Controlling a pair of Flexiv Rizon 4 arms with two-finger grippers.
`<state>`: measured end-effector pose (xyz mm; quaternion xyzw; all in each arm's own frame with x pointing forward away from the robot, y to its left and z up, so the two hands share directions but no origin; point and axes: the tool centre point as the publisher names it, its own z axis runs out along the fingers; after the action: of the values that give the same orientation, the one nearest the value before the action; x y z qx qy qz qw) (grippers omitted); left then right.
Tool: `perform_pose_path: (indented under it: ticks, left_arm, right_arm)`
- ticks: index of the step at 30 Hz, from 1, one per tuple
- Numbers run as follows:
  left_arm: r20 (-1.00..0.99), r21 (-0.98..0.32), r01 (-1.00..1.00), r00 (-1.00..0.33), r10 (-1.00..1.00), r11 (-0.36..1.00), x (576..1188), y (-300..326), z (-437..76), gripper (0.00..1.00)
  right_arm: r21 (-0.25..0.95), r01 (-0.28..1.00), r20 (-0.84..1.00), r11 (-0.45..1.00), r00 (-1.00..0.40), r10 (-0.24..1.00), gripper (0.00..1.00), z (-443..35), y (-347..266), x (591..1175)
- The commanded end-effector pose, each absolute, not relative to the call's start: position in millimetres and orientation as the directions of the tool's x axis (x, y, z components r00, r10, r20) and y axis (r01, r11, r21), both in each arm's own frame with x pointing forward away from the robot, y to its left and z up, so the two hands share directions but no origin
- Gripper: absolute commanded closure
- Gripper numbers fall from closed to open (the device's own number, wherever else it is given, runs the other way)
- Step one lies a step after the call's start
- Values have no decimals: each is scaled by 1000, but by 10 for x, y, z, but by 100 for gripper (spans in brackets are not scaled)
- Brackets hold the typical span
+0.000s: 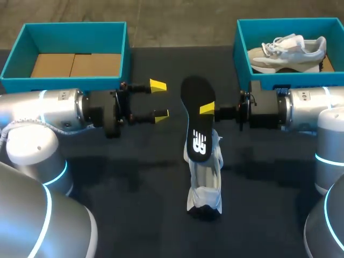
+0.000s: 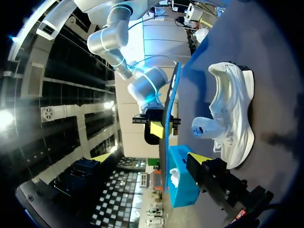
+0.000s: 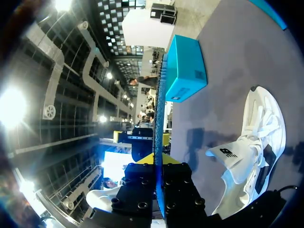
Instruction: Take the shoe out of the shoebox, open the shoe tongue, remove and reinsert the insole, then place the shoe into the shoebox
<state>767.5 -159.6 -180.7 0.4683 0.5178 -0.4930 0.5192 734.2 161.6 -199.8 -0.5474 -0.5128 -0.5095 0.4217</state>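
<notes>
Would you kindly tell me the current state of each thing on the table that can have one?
left gripper: open, empty.
right gripper: shut on the insole.
insole: out of the shoe, held off the table.
white shoe: on the table, tongue pulled open.
left shoebox: lidless, empty.
right shoebox: lidless, holding a second shoe.

Two teal cardboard shoeboxes (image 1: 54, 85) (image 1: 243, 51), two pale mesh sneakers (image 1: 287, 54) (image 1: 207, 183) (one boxed, one on the dark worktop (image 1: 134, 188)), one black foam insole (image 1: 196, 94).
</notes>
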Motion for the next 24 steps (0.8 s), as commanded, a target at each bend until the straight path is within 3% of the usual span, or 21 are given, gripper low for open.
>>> perform_pose_path:
  ticks: [1, 24]
  left_arm:
    - [-999, -53, 994, -51, -16, 93, 7646, -1644, -1817, 0]
    - [-997, -68, 994, -69, 14, 81, 7721, -1994, -1930, 1]
  right_arm:
    - [60, 991, 990, -117, -44, 137, 100, -1993, 1630, 7341]
    - [61, 994, 988, -93, -47, 150, 100, -2000, 1629, 7295]
